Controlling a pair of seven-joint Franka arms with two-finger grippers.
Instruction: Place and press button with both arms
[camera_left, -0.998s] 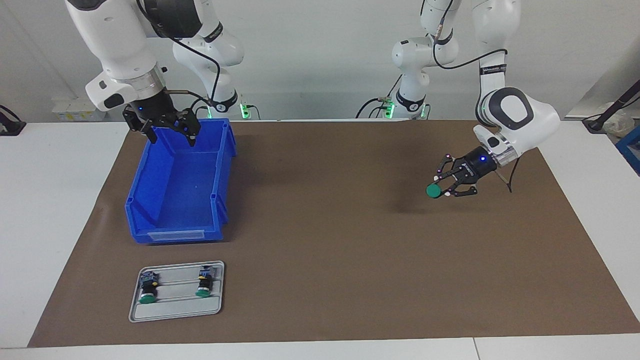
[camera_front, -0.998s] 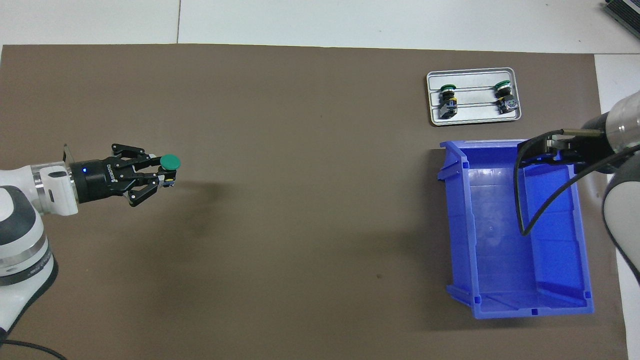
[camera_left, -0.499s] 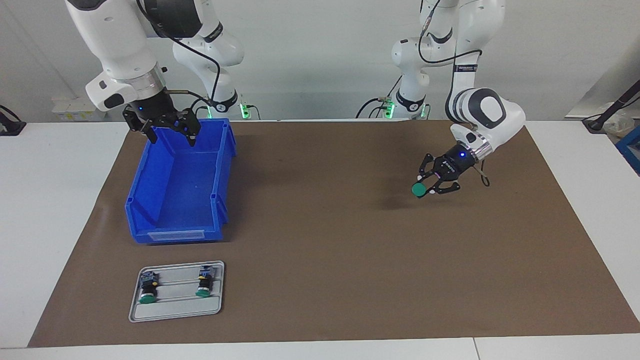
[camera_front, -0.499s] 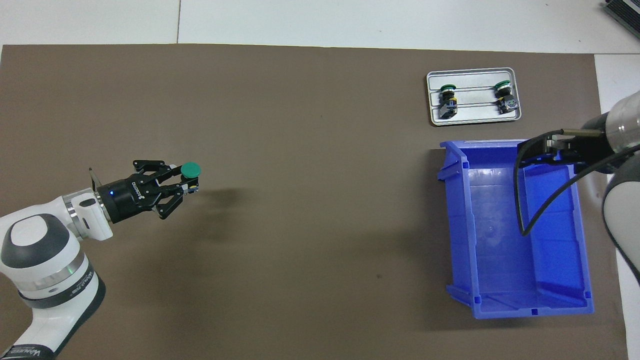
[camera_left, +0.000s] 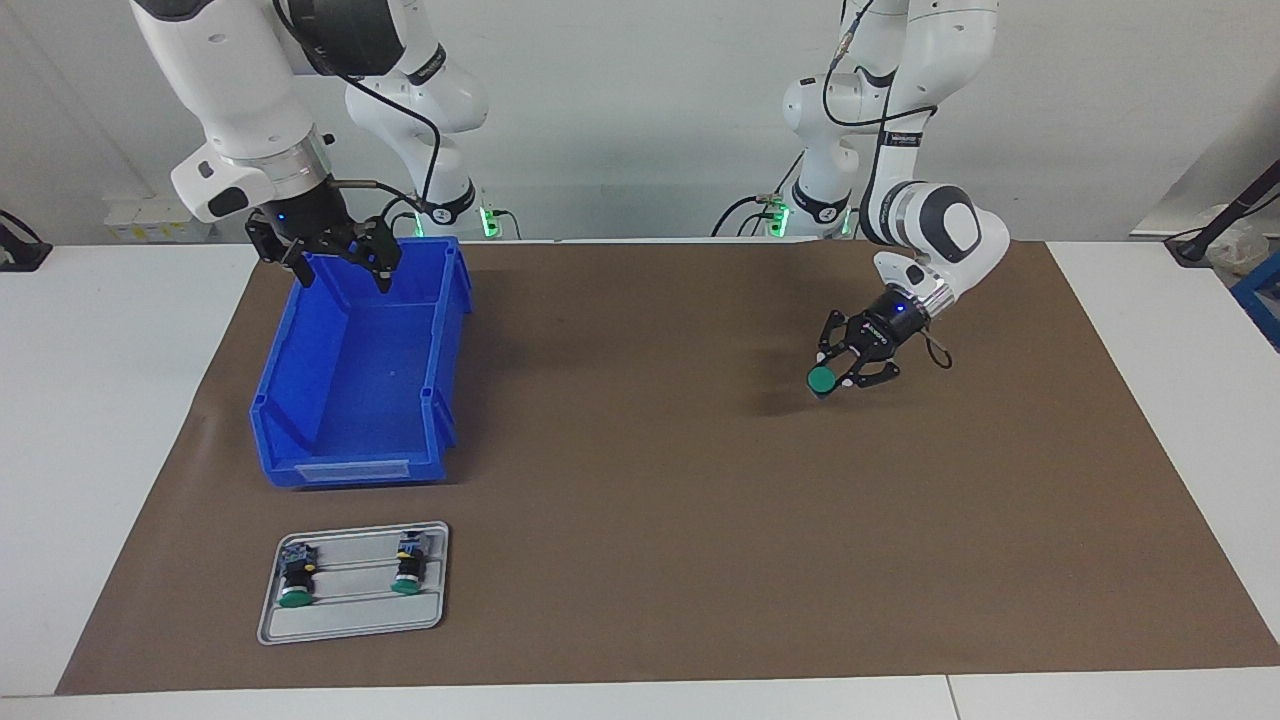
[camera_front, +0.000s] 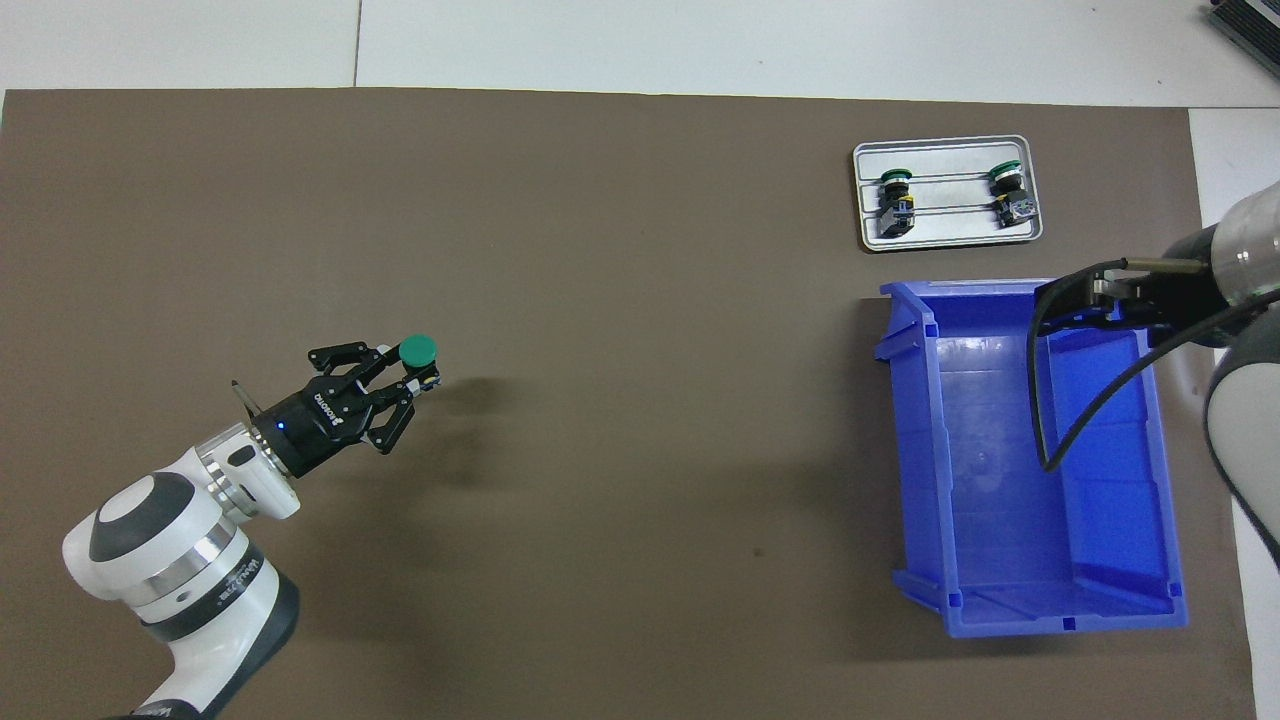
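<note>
- Left gripper: hung over bare brown mat toward the left arm's end of the table, clamped on the button, green cap out past the fingertips.
- Right gripper: waited, fingers spread and holding nothing, over the blue bin end farthest from the robots.
- Beside the bin, farther from the robots: grey tray with two more buttons, well apart from the left gripper.

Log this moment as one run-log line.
left end effector: holds button above mat | right end effector: open over blue bin, waiting | tray: two buttons
</note>
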